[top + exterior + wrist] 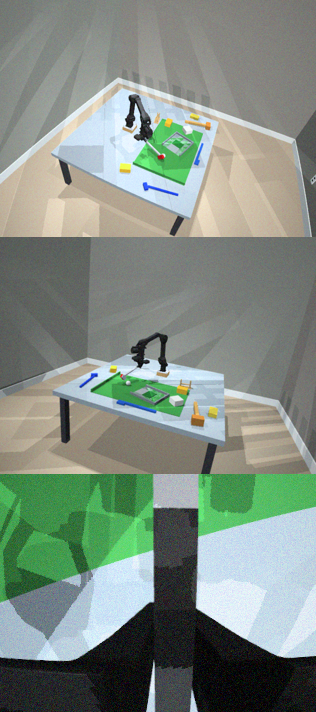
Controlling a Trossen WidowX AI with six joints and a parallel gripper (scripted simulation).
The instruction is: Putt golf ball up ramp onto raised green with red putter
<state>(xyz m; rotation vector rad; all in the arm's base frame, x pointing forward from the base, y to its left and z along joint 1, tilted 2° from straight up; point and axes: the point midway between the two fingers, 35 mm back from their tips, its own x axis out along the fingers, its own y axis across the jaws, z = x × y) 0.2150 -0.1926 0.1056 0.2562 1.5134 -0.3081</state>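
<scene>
We see the gripper clamped on the red putter shaft; its red head sits just beside the golf ball on the green mat. The wrist view crops out head and ball.

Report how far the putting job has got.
Done: the gripper is shut on the putter, lifted off the table. In hand: its red head sits beside the ball on the mat, lined up for a stroke. Left: the ball is not yet on the raised green.
</scene>
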